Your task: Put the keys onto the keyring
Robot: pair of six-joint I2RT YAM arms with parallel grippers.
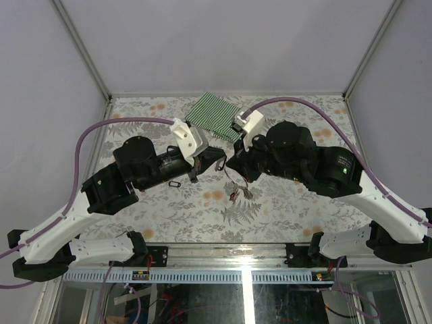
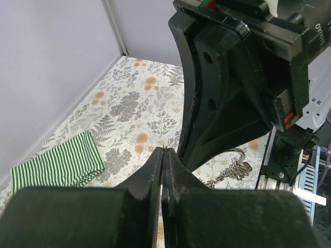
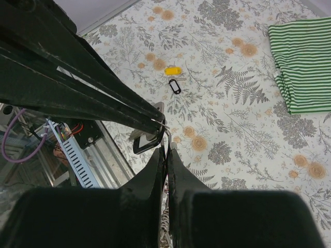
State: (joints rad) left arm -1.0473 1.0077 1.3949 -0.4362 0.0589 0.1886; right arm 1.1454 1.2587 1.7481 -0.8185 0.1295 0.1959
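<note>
Right now your left end effector point(image 2: 163, 155) and right end effector point(image 3: 165, 150) are each pressed together, tips almost meeting. The bunch of thin silver wire rings point(image 2: 234, 169) sits just on their near side. The small silver key with a yellow plastic tag point(image 3: 172, 70) and the small silver key with a black plastic tag point(image 3: 175, 86) lie leftward on the surface, nearer your left arm.

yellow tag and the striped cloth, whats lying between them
Right wrist view: bare floral tabletop from the yellow tag to the striped cloth, save a thin silvery sliver near the tag, too small to identify.
</note>
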